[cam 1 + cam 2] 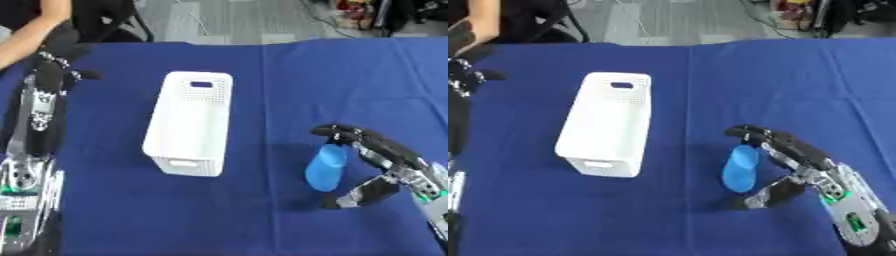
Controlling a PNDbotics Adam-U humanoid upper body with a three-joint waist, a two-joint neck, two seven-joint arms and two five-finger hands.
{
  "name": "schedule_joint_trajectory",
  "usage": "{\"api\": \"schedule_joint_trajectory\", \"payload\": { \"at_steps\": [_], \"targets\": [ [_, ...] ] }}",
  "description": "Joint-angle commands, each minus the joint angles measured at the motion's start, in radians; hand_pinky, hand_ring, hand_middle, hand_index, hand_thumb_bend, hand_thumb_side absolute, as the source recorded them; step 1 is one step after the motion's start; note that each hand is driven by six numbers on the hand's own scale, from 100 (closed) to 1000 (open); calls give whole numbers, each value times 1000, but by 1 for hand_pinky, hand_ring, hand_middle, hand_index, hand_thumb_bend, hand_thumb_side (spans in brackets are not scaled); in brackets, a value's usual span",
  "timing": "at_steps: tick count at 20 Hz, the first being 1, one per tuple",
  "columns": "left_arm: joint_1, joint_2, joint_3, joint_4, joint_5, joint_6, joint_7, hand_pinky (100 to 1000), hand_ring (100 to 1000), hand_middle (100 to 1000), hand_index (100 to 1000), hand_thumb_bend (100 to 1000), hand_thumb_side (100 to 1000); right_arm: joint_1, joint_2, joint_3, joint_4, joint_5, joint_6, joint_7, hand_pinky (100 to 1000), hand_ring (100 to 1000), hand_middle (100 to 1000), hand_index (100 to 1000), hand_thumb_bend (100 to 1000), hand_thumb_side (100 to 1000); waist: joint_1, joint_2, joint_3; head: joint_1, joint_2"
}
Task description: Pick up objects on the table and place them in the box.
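A white perforated box (189, 125) stands lengthwise in the middle of the blue table and looks empty. To its right a blue rounded object (325, 167) stands upright in my right hand (385, 155). The fingers curl over the object's top and the thumb (359, 196) closes in at its lower end. My left arm runs up the left edge of the view, and my left hand (54, 62) shows as a dark shape at the far left, well away from the box.
The blue cloth (332, 85) covers the whole table, with a fold line running down its middle. A person's bare arm (31, 25) shows at the far left corner, just beyond my left hand. Grey floor and cables lie past the far edge.
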Motion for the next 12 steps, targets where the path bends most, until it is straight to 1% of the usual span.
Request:
{"api": "schedule_joint_trajectory", "payload": {
  "at_steps": [1, 5, 7, 12],
  "targets": [
    [-12, 10, -3, -16, 5, -3, -4, 647, 848, 983, 898, 1000, 914, -4, -11, -4, -11, 7, -2, 2, 541, 649, 870, 956, 789, 464, -1, -11, 2, -16, -14],
    [-12, 10, -4, -16, 6, -3, -4, 647, 846, 982, 898, 1000, 914, -3, -12, -4, -13, 17, -3, 3, 476, 592, 844, 920, 782, 436, -2, -12, 3, -17, -14],
    [-12, 9, -4, -16, 7, -3, -5, 646, 846, 982, 898, 1000, 914, -3, -12, -3, -14, 21, -3, 4, 423, 544, 818, 890, 776, 422, -2, -12, 4, -17, -15],
    [-12, 9, -5, -16, 7, -3, -7, 646, 846, 981, 898, 1000, 914, -3, -12, -3, -13, 25, -2, 5, 331, 467, 767, 847, 761, 402, -2, -12, 5, -17, -15]
  ]
}}
